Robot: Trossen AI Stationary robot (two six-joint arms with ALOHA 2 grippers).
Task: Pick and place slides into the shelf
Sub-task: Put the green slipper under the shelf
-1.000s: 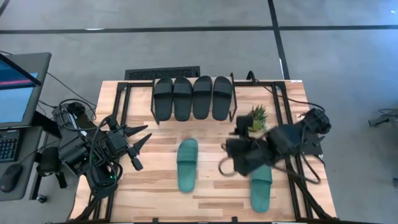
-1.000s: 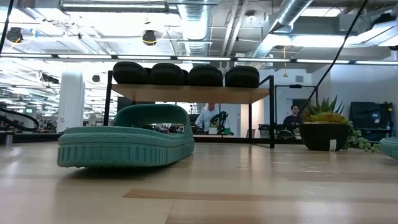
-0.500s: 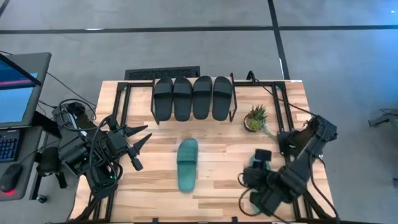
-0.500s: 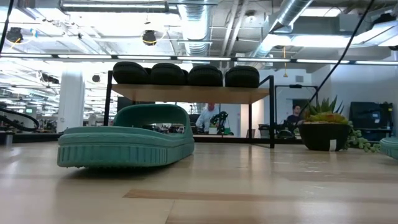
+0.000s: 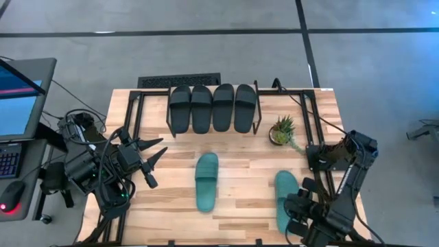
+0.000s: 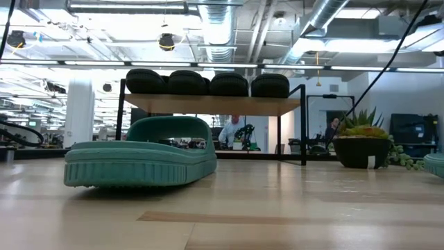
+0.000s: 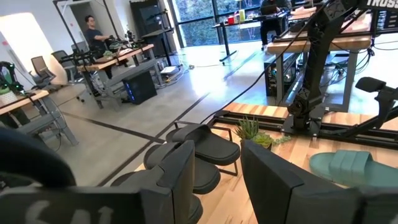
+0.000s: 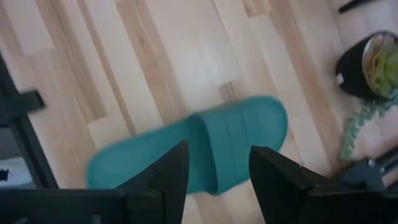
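Observation:
Two teal slides lie sole-down on the table: one in the middle (image 5: 206,181) (image 6: 139,156), one toward the right (image 5: 285,194) (image 8: 205,146). Several black slides (image 5: 212,108) sit side by side on the shelf's plank (image 6: 215,104) at the far side. My right gripper (image 8: 214,180) (image 5: 298,210) hovers open over the near end of the right teal slide, pointing steeply down, with nothing between its fingers. My left gripper (image 5: 156,154) (image 7: 217,180) waits open at the table's left, pointing level toward the shelf.
A small potted plant (image 5: 281,130) (image 6: 362,142) stands right of the shelf, beyond the right teal slide. Black rails (image 5: 312,123) run along both table sides. Bare wood lies between the two teal slides (image 5: 247,185). A monitor (image 5: 20,96) stands off the table's left.
My right gripper has swung from beside the plant toward the table's near right corner, sinking and rolling about its own line as it went. It now uncovers most of the right teal slide. Both teal slides have stayed where they were.

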